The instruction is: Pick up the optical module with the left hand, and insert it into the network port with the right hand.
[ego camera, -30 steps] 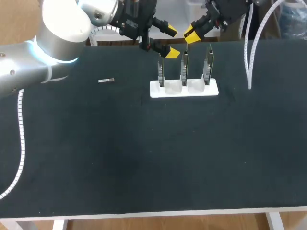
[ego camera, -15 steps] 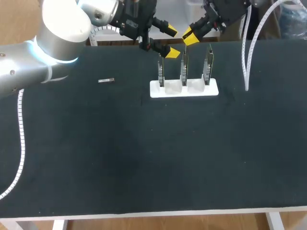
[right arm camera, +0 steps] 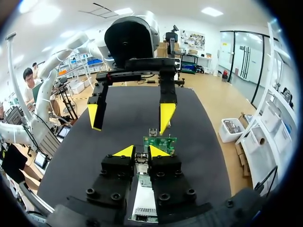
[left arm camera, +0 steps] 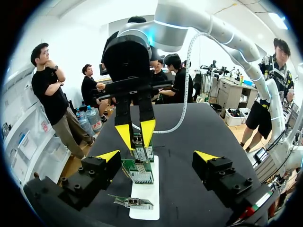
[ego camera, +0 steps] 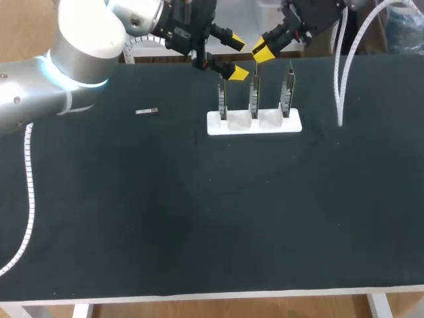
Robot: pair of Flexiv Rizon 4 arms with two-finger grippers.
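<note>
Left fingers (ego camera: 237,71): spread wide, yellow tips well apart, nothing between them.
Left gripper (ego camera: 238,58): hanging over the far edge of the table (ego camera: 199,218), just above the top of the leftmost board, pointing across at the other gripper.
Right gripper (ego camera: 263,50): up at the far edge too, above the middle board, nose to nose with its partner but apart from it. Whether it grips anything, I cannot tell from here.
Optical module (ego camera: 146,111): there it lies, flat on the dark table, well to the left of the holder and well apart from both grippers. It is a small, slim, silver-grey oblong, with its long side running across the table.
Boards (ego camera: 254,93): three green circuit boards, upright and side by side.
White holder (ego camera: 254,123): a pale block near the far edge, carrying all three boards in a row.
Network port (left arm camera: 140,176): a silvery metal cage on the face of one board, showing in the left wrist view ahead of the spread fingers.
</note>
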